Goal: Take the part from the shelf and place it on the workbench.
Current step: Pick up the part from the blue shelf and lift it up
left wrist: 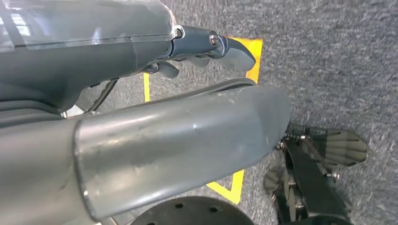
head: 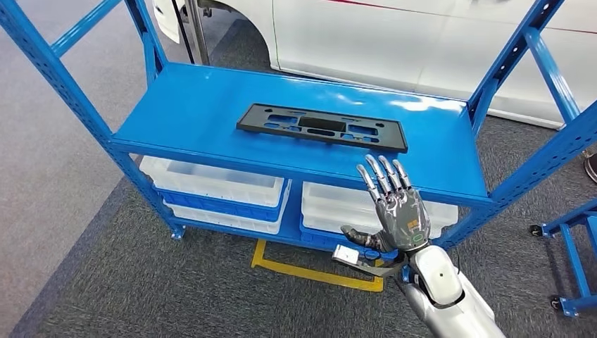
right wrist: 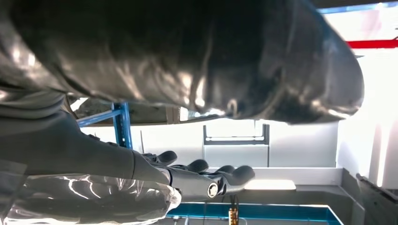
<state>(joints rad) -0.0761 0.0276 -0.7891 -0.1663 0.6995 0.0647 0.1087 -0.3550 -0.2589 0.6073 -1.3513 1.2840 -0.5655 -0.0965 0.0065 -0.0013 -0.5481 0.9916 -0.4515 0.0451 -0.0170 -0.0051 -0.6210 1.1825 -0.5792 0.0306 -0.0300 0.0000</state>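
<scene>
Black plastic part (head: 322,127) lies flat at frame centre on the blue shelf (head: 176,113). The right hand (head: 394,204), fingers extended and apart, holds nothing, just below the part's right end. Risk: a one-ended grasp may tilt the long part or push it away.

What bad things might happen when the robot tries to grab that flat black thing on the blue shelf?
The black part lies flat on the shelf, so the right hand, open at the shelf's front edge, may struggle to get fingers under it and just push it away. The part is long; gripped near one end, it might tilt and slip. The hand could also bump the shelf's edge.
</scene>
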